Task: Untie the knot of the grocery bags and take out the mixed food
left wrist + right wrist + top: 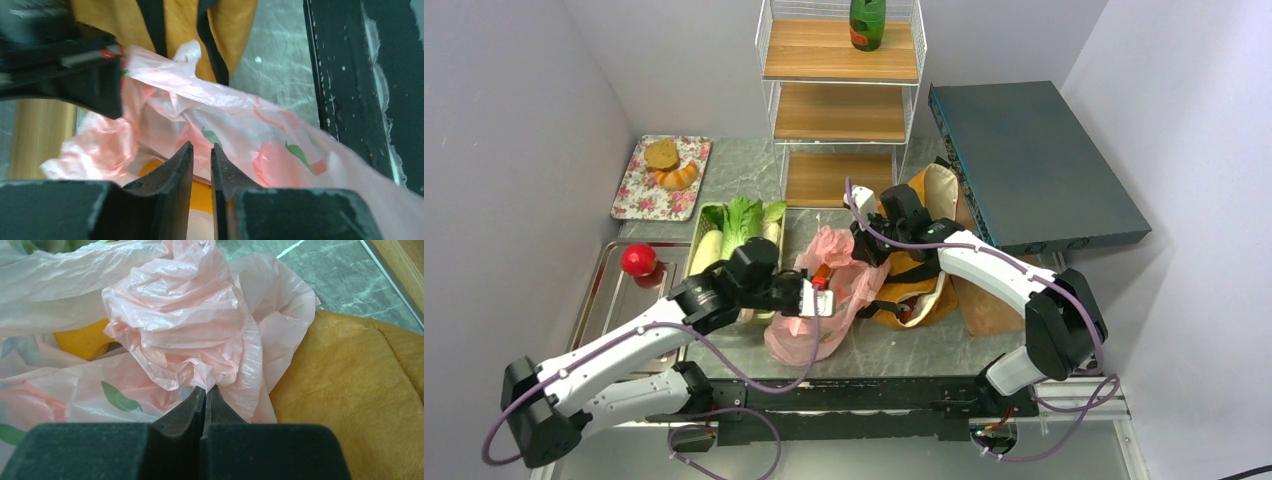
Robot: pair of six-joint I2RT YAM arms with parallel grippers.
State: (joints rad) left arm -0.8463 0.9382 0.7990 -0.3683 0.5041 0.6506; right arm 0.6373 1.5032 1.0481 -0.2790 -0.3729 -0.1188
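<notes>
Beside the tote [350, 390], the right gripper [206, 395] pinches the thin pink bag [185, 325], which pulling may tear; the left gripper [202, 160]'s hold is unclear.

Our left arm [624, 340] stretches forward and to the right, and its gripper [201, 152] has its jaws a narrow slit apart. Our right arm [994, 270] folds inward to the left, its gripper [206, 390] jaws pressed together on a pinch of the pink bag [175, 325].

Left of pink bag [799, 338]: left gripper [819, 297] on it, vegetable tray [695, 245] just beyond.
Right of pink bag: tote [924, 295] touching, right gripper [862, 243] clamped there.
Behind pink bag: bare tabletop [809, 220] up to shelf [839, 115].
</notes>
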